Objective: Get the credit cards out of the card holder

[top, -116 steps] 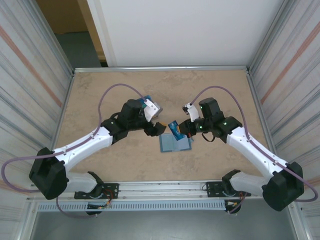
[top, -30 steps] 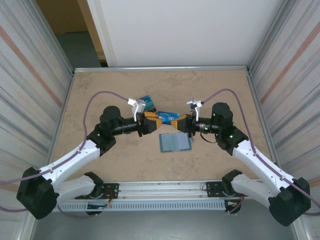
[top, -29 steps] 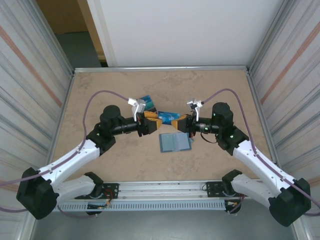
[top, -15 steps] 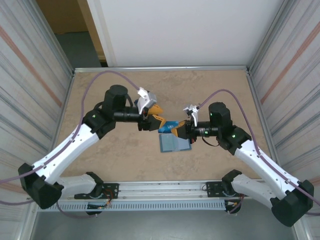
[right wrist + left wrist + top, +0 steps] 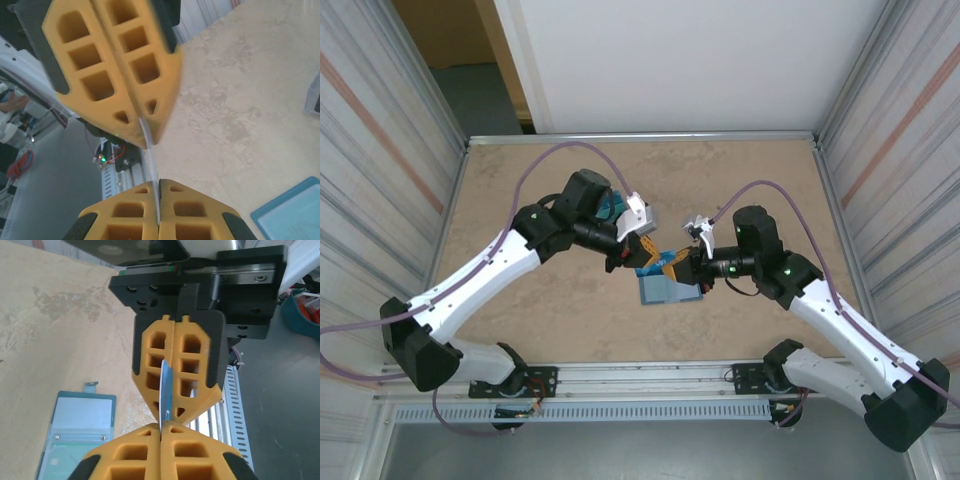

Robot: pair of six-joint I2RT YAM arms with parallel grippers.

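The left gripper (image 5: 645,253) is closed on one edge of a blue credit card (image 5: 656,262), and the right gripper (image 5: 673,267) is closed on the opposite edge. If the arms pull apart unevenly, the card may bend or slip out and drop onto the open card holder (image 5: 671,291), which lies on the table at 5 o'clock from the card.

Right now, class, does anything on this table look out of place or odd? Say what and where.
Yes: one blue credit card stands edge-on in the air, clamped at once by the left pincer and the right pincer, tip to tip. The open card holder lies flat on the table nearby.
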